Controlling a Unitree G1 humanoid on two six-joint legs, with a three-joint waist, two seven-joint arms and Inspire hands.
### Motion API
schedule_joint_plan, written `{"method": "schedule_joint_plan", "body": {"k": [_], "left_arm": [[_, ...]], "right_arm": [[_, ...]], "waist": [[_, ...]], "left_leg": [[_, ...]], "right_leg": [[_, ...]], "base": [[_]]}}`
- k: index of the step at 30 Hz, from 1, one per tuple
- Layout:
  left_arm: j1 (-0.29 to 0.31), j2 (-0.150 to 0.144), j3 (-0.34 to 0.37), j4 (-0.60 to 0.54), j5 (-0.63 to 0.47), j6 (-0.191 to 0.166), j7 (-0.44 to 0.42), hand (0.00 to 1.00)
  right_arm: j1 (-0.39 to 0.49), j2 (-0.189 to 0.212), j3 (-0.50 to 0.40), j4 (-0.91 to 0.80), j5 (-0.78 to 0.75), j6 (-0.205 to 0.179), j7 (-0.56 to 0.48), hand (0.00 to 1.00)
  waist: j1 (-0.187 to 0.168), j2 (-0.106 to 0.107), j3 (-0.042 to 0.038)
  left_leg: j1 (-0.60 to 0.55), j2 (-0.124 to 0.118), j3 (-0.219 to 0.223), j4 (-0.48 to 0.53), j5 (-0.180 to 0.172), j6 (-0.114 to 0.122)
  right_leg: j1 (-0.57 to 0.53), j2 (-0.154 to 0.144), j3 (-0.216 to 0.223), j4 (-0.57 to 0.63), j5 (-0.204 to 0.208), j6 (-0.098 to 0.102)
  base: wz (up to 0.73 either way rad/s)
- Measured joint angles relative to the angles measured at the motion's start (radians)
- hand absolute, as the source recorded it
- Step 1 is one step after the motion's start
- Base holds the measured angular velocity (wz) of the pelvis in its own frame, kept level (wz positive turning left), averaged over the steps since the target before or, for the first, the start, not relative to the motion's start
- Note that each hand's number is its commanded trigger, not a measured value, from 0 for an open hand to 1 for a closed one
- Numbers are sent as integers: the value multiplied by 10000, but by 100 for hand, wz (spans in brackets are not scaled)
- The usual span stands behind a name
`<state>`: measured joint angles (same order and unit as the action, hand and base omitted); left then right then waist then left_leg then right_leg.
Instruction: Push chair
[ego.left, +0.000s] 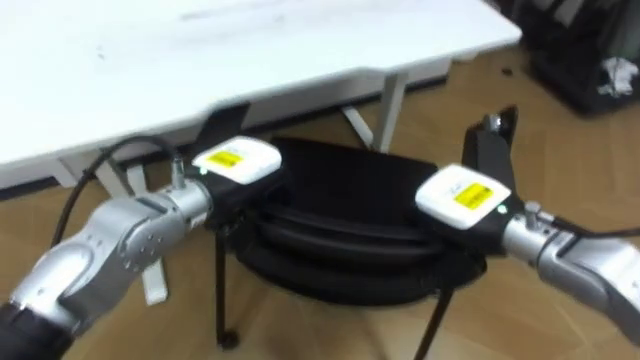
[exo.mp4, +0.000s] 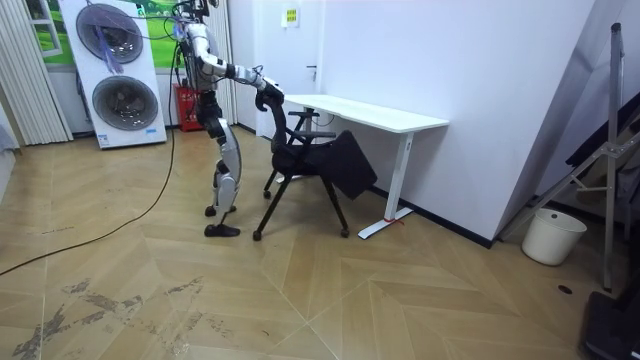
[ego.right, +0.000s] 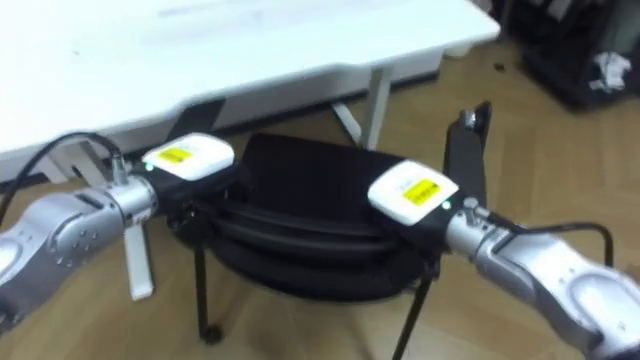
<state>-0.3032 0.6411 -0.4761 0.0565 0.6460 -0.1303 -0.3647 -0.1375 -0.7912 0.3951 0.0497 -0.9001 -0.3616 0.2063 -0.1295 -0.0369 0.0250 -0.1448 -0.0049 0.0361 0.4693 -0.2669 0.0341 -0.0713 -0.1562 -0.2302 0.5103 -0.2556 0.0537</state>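
I am standing on the wood floor (ego.left: 560, 150) facing a white desk (ego.left: 200, 70), with the black chair (ego.left: 350, 215) just before it. My left hand (ego.left: 232, 170) and right hand (ego.left: 462, 200) are at its backrest. The fingers are hiding behind it, so I cannot tell their grip.

Left arm: reached forward, wrist straight. Left hand (ego.left: 236, 163) back-up, at left end of chair (ego.left: 350, 195) backrest top.
Right arm: reached forward likewise. Right hand (ego.left: 458, 196) back-up, at right end of same backrest top. Grip of both unclear, fingers hidden.
Hands: well apart, roughly level.
Body: stood upright just behind chair, one leg set back, arms angled slightly down.
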Motion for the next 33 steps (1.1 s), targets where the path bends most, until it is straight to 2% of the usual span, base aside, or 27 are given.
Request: {"method": "schedule_joint_plan", "body": {"k": [1,3,4,5,7,9,13,15,18,19,20,21,22,24,25,27,28,29,31,32,33], "left_arm": [[0,-3,0,5,21,1,3,100],[-1,62,3,3,19,-31,79,100],[2,91,5,4,22,-33,84,100],[2,114,8,4,18,-44,89,100],[3,181,10,4,-10,-53,101,100],[3,176,17,2,-9,-56,113,100],[9,181,49,4,30,-56,84,100],[129,125,237,-6,96,-128,69,100],[180,-59,313,60,383,-135,91,100],[178,-55,370,87,382,-162,91,100],[178,-66,412,108,382,-186,93,100],[177,-66,440,126,391,-206,148,100],[176,-65,442,150,402,-237,200,100],[192,-66,439,219,413,-301,272,100],[220,-81,437,215,414,-304,266,100],[248,-42,436,208,397,-311,221,100],[277,-9,437,206,366,-314,224,100],[307,2,438,194,354,-310,223,100],[328,54,440,172,323,-312,222,100],[340,33,432,168,325,-317,260,100],[339,28,435,98,326,-319,287,100]], "right_arm": [[4,8,0,-3,6,5,9,100],[3,-4,0,-130,15,24,73,100],[3,-3,-1,-220,13,68,146,100],[2,-7,-2,-270,13,99,161,100],[-9,-5,-1,-391,4,160,188,100],[-18,12,-2,-473,4,240,345,100],[-19,52,-2,-600,-16,350,496,100],[-19,96,-2,-701,-60,431,630,100],[-19,224,-1,-590,-48,442,694,100],[-20,315,-6,-539,-62,472,647,100],[-19,349,-6,-524,-68,504,613,100],[-19,388,-6,-498,-81,526,577,100],[-12,398,-5,-490,-79,526,581,100],[42,437,-5,-474,-81,561,594,100],[78,460,-5,-465,-80,564,607,100],[92,506,-6,-473,-81,586,612,100],[91,505,-6,-528,-81,582,676,100],[90,511,-5,-544,-81,579,691,100],[88,490,-9,-610,-35,588,699,100],[83,419,-10,-639,-31,583,700,100],[83,311,-28,-705,-25,584,683,100]], "waist": [[-46,33,3],[-65,138,26],[-30,224,43],[3,270,58],[239,328,64],[324,327,63],[726,323,63],[866,280,58],[998,125,65],[1025,50,43],[1023,41,41],[975,11,47],[842,-21,51],[749,-77,63],[837,-100,56],[1002,-116,53],[1047,-121,46],[1078,-128,38],[1140,-183,40],[1123,-178,-56],[1061,-245,-117]], "left_leg": [[-9,-32,-144,4,4,7],[-47,-83,-514,39,34,37],[-87,-100,-641,70,32,34],[-107,-117,-690,70,35,27],[-174,-111,-766,-16,93,-63],[-185,-95,-998,-35,136,-137],[-60,-58,-1347,-281,262,-354],[2,-57,-1641,-409,362,-497],[60,-44,-2039,-347,454,-654],[-128,-5,-2007,-78,457,-664],[-253,54,-1970,78,456,-669],[-455,237,-1571,327,473,-703],[-631,535,-819,581,473,-703],[-852,895,-62,1141,473,-702],[-1053,1018,-66,1662,473,-702],[-1219,1155,-85,2128,476,-698],[-1262,1161,-139,2262,497,-719],[-1254,1158,-150,2253,497,-719],[-1396,1069,-147,2174,501,-710],[-1660,658,-69,1969,428,-641],[-1959,48,-53,1362,480,-533]], "right_leg": [[46,51,121,-46,28,6],[151,324,959,-375,71,-15],[378,453,1217,-787,74,-9],[497,490,1231,-987,89,16],[806,518,947,-1581,110,92],[1010,570,639,-1804,94,116],[1240,755,591,-2117,87,58],[1325,816,320,-2117,5,-85],[1466,953,226,-1995,-237,-345],[1577,1017,35,-1981,-376,-467],[1605,1077,-105,-1987,-397,-496],[1691,1188,-394,-2012,-437,-585],[1817,1283,-743,-1999,-502,-692],[1966,1499,-818,-2020,-652,-880],[2024,1612,-782,-1938,-835,-1022],[1953,1640,-803,-1616,-1091,-1187],[1933,1657,-817,-1432,-1254,-1260],[1906,1649,-808,-1334,-1294,-1288],[1891,1625,-506,-1089,-1394,-1423],[1829,1581,-332,-1140,-1397,-1432],[1681,1549,17,-1133,-1387,-1449]], "base": [[47],[50],[36],[28],[22],[37],[24],[30],[44],[54],[61],[78],[86],[66],[33],[8],[7],[10],[15],[23],[7]]}}
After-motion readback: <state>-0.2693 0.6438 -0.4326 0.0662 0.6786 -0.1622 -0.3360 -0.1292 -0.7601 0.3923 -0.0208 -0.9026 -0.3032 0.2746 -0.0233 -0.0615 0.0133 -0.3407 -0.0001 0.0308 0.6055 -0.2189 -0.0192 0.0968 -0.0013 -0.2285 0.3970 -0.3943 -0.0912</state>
